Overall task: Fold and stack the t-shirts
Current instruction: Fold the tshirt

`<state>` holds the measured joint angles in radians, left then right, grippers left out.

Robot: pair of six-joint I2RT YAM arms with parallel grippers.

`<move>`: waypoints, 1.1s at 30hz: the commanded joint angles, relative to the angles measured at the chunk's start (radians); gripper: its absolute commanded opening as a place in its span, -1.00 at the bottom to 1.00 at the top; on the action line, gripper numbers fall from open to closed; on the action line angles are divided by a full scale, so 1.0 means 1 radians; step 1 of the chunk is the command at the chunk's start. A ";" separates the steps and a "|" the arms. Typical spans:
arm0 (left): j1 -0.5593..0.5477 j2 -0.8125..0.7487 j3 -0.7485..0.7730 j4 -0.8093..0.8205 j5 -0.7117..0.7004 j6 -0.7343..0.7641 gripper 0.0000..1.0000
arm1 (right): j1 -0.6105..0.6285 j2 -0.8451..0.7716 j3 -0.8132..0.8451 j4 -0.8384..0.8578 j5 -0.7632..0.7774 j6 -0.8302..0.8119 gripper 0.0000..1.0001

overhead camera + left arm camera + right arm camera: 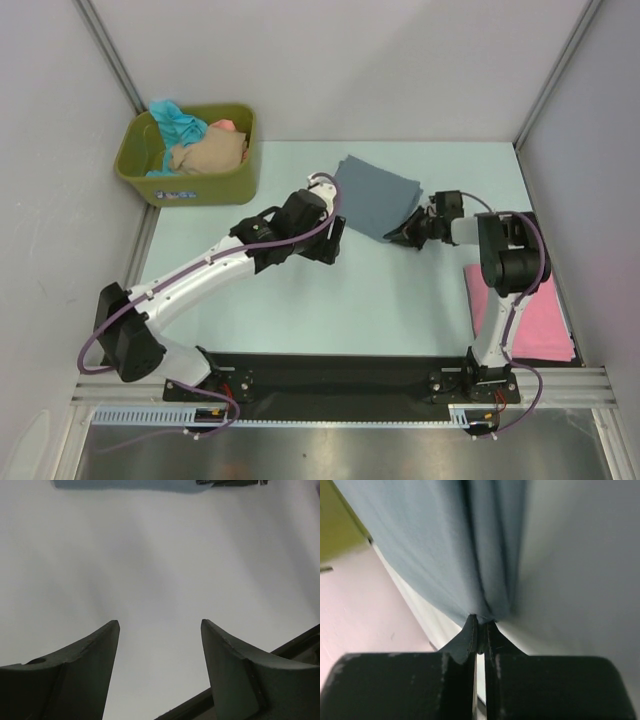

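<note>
On table (380, 300), grey-blue t-shirt (375, 198) lies diagonal; right tool (481, 622) pinches its near corner; left tool (160, 625) gaping.

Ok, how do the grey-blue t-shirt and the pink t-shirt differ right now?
The grey-blue t-shirt lies mid-table toward the far side; the pink t-shirt lies at the near right edge, partly hidden behind the right arm. The grey-blue t-shirt is pinched at its edge by the right gripper, jaws shut; nothing touches the pink t-shirt. Both rest on the table.
</note>
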<state>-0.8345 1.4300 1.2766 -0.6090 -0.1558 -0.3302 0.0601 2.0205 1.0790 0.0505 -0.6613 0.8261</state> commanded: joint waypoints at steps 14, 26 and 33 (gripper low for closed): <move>-0.276 0.142 -0.178 0.279 -0.384 0.441 0.60 | -0.093 -0.454 -0.100 -0.563 0.120 -0.209 0.37; -0.318 0.463 -0.212 0.828 -0.324 0.956 0.45 | -0.302 -0.654 -0.209 -0.595 0.037 -0.237 0.36; -0.310 0.624 -0.088 0.841 -0.329 1.027 0.28 | -0.352 -0.641 -0.209 -0.543 -0.006 -0.199 0.36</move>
<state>-1.1469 2.0010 1.1267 0.1757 -0.4908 0.6186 -0.2691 1.3823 0.8673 -0.5404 -0.6212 0.6006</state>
